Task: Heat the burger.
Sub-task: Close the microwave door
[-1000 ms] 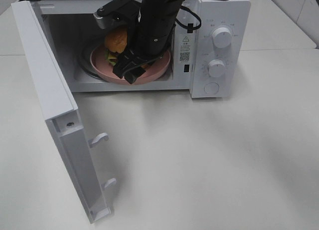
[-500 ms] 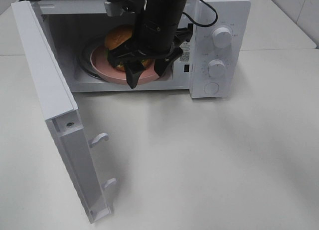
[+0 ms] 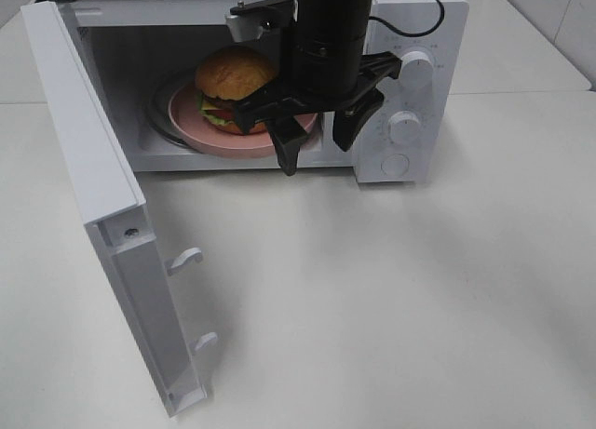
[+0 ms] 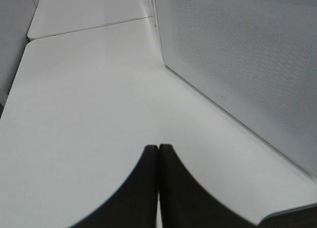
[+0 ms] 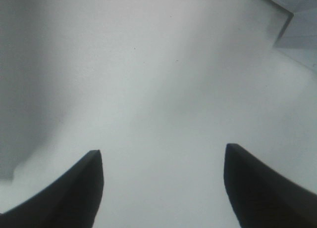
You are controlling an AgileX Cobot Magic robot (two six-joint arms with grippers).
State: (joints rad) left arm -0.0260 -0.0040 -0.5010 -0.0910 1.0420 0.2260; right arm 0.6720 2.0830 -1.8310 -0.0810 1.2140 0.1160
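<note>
The burger (image 3: 233, 78), golden bun over lettuce and cheese, sits on a pink plate (image 3: 240, 139) inside the open microwave (image 3: 410, 38). My right gripper (image 3: 315, 148) hangs open just in front of the oven mouth, fingers spread and pointing down, with nothing between them. In the right wrist view the same gripper (image 5: 161, 163) shows two dark fingertips wide apart over bare table. My left gripper (image 4: 158, 151) shows in the left wrist view only, fingertips pressed together, beside the outer face of the open microwave (image 4: 237, 60) door.
The microwave door (image 3: 102, 215) stands swung out to the left front, latch hooks pointing right. The control knobs (image 3: 413, 71) sit right of the oven opening, close to my right arm. White table (image 3: 391, 299) stretches in front.
My right gripper has drawn back out of the oven cavity, toward the front and right, leaving the burger on the plate inside. Its fingers stay spread.
</note>
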